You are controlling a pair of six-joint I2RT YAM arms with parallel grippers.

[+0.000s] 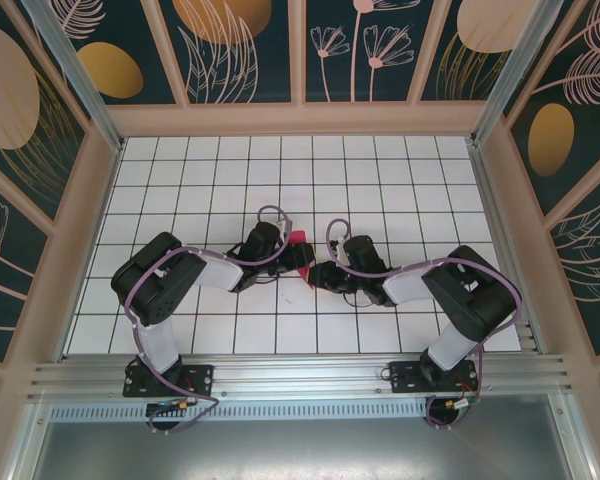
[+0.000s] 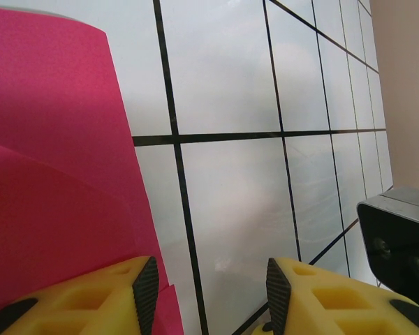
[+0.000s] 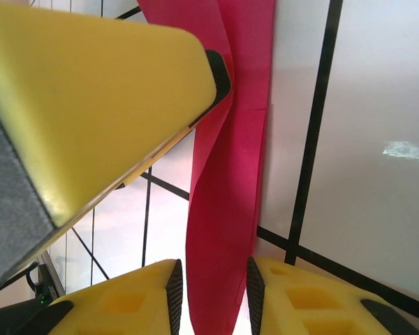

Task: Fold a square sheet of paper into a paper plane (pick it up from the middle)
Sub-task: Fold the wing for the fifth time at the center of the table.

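**Right gripper (image 3: 215, 279) straddles folded pink sheet (image 3: 227, 174) at mid-table**

Its jaws stand close on either side of the creased sheet, which rises off the white, black-gridded tabletop (image 1: 380, 180). Whether they pinch it I cannot tell. Left gripper (image 2: 211, 279) has its jaws apart, one finger against the sheet. Dark floral panels (image 1: 250, 50) wall the booth.

One folded pink paper (image 1: 300, 238), two robot arms (image 1: 165, 280)
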